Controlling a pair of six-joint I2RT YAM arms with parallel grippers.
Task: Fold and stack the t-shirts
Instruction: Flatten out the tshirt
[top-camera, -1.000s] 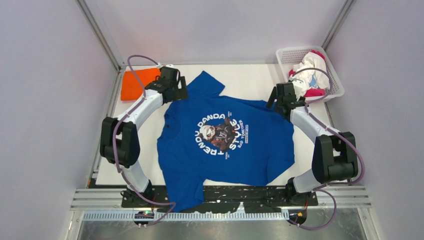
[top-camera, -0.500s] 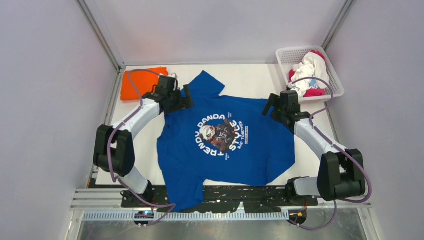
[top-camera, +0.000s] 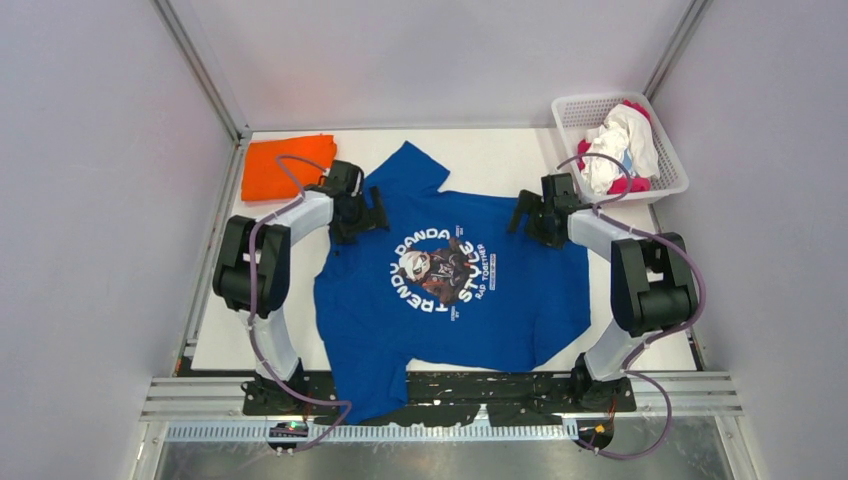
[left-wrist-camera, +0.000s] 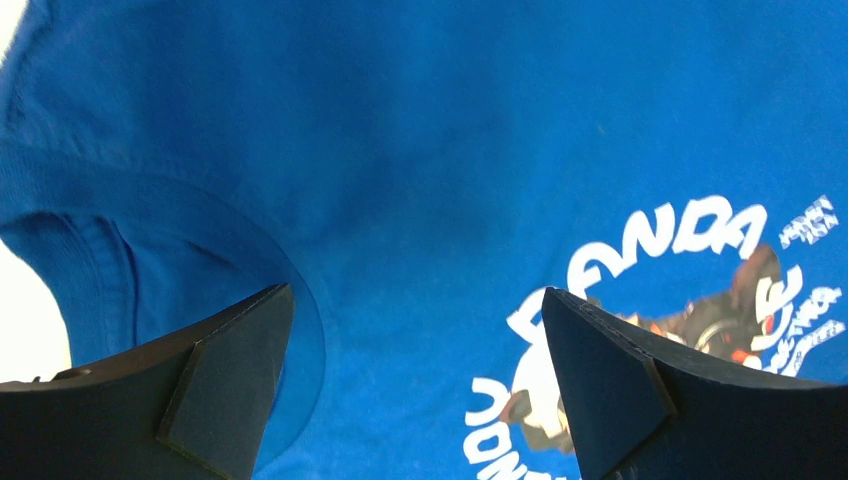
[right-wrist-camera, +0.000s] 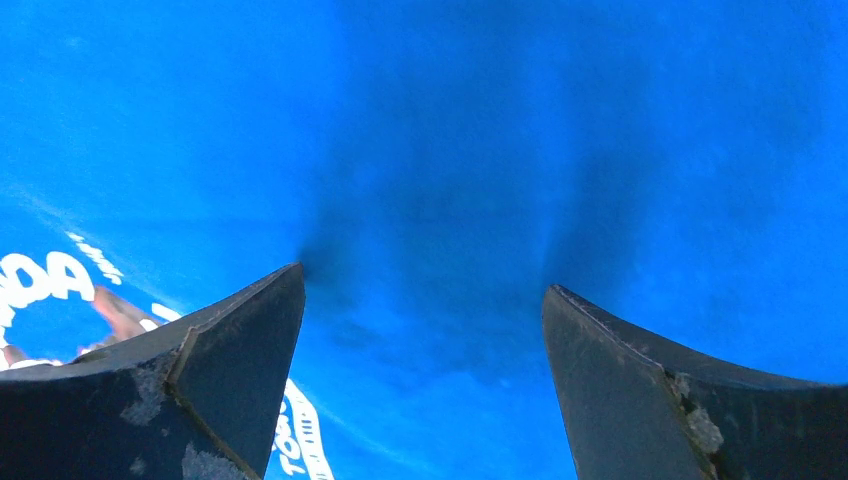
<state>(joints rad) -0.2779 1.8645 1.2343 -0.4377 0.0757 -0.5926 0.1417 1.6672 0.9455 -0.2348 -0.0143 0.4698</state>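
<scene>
A royal blue t-shirt (top-camera: 450, 285) with a round white-lettered print (top-camera: 440, 265) lies spread flat mid-table, collar to the left, with one sleeve hanging over the near edge. My left gripper (top-camera: 375, 215) hovers open above its chest by the collar (left-wrist-camera: 120, 230); in the left wrist view the gripper (left-wrist-camera: 415, 295) has only blue cloth (left-wrist-camera: 450, 150) between its fingers. My right gripper (top-camera: 520, 215) is open over the shirt's far right part. In the right wrist view the gripper (right-wrist-camera: 424, 280) holds nothing above the blue fabric (right-wrist-camera: 450, 120). A folded orange t-shirt (top-camera: 285, 165) sits at the back left.
A white lattice basket (top-camera: 570, 108) stands at the back right corner, holding a crumpled white shirt (top-camera: 625, 140) and a magenta one (top-camera: 632, 185). Grey walls and metal frame posts close in the table on three sides.
Both arms have swung inward over the blue shirt. The left gripper moved right, away from the orange shirt. The right gripper moved left, away from the basket. Both stayed open.
</scene>
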